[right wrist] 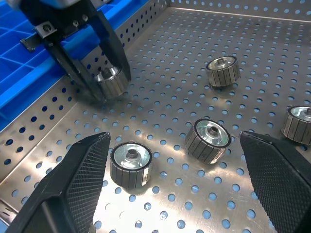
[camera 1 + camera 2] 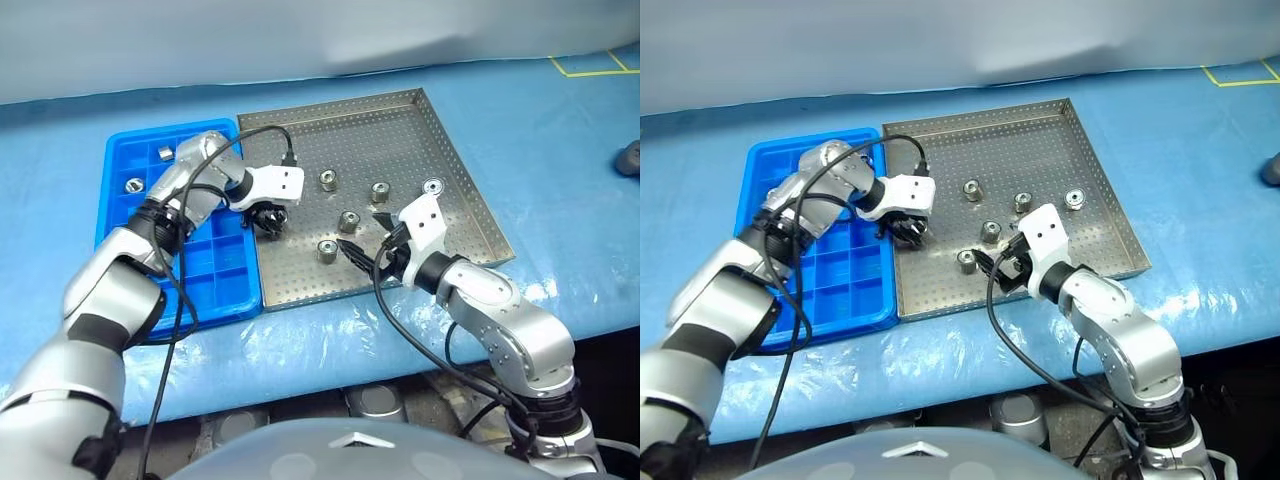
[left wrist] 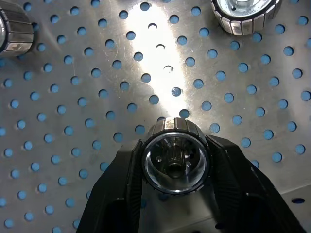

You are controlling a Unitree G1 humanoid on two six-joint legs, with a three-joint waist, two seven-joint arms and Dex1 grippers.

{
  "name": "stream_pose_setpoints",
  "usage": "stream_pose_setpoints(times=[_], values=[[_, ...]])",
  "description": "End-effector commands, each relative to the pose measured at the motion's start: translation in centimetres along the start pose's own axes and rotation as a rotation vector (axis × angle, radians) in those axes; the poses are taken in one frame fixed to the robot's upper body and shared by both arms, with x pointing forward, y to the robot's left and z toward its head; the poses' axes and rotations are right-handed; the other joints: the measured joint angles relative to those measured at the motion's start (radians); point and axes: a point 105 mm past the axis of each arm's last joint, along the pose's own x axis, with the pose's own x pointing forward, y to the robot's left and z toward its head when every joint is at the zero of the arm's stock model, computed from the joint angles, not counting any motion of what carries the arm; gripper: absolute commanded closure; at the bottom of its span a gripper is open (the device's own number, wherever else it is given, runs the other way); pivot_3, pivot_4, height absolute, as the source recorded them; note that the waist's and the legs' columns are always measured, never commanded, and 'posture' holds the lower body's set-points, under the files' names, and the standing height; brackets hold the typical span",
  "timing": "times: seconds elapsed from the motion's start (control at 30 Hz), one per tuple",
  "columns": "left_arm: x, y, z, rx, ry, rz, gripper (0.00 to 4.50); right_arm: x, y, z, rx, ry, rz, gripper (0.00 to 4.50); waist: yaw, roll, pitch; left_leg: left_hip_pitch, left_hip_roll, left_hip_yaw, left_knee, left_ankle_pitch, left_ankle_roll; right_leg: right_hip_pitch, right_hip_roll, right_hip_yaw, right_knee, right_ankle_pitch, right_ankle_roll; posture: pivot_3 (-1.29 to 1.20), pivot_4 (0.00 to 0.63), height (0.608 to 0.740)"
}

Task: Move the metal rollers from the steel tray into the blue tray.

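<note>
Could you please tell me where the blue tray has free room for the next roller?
The blue tray holds two rollers in far compartments beside its outer wall; its near rows are bare. Over its side bordering the steel tray, the left gripper crowds things.

Left gripper point(image 2: 268, 220) clamped tight, pointing steeply down, wrist bent inward. Right gripper point(image 2: 366, 252) spread wide, near level.
</note>
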Motion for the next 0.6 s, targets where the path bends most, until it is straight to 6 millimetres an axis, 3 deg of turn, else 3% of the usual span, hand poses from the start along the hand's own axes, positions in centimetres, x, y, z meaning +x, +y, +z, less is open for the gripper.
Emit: stream_pose_setpoints(times=[0.03,0.13,0.37,0.47,0.6], values=[[-4.3,2.3,2.5,-0.078,-0.247,0.266,2.79,0.0,0.3,1.5,-0.027,-0.067,0.008,0.0,0.0,0.0,0.0,0.0,0.0,0.0,0.0,0.0,0.0,0.0,0.0,0.0,0.0,0.0,0.0,-0.17,0.15,0.74],[-7.4,2.5,1.0,-0.184,-0.345,0.516,2.79,0.3,1.6,2.4,-0.049,-0.107,0.081,0.0,-0.001,0.001,0.0,0.0,0.0,0.0,0.0,0.0,0.0,0.0,-0.001,0.001,0.0,0.0,0.0,-0.15,0.15,0.74],[-11.4,-0.2,-3.8,-0.45,-0.371,1.038,2.79,1.7,3.8,4.3,-0.125,-0.178,0.225,0.0,0.027,0.0,0.0,0.003,0.0,-0.001,0.002,0.0,-0.001,0.002,-0.001,-0.001,0.004,0.0,0.0,-0.08,0.15,0.74],[-12.0,-1.6,-5.1,-0.549,-0.365,1.182,2.79,2.0,4.8,4.8,-0.139,-0.204,0.297,0.0,0.059,0.0,-0.001,0.004,0.0,-0.002,0.003,0.001,-0.001,0.004,-0.001,-0.002,0.005,0.0,0.0,-0.05,0.15,0.74],[-11.2,-3.4,-7.9,-0.674,-0.28,1.284,2.79,2.4,6.5,5.5,-0.139,-0.242,0.386,0.0,0.086,0.0,-0.001,0.005,-0.001,-0.002,0.003,0.001,-0.002,0.004,-0.002,-0.002,0.005,0.001,0.0,-0.04,0.15,0.74]])
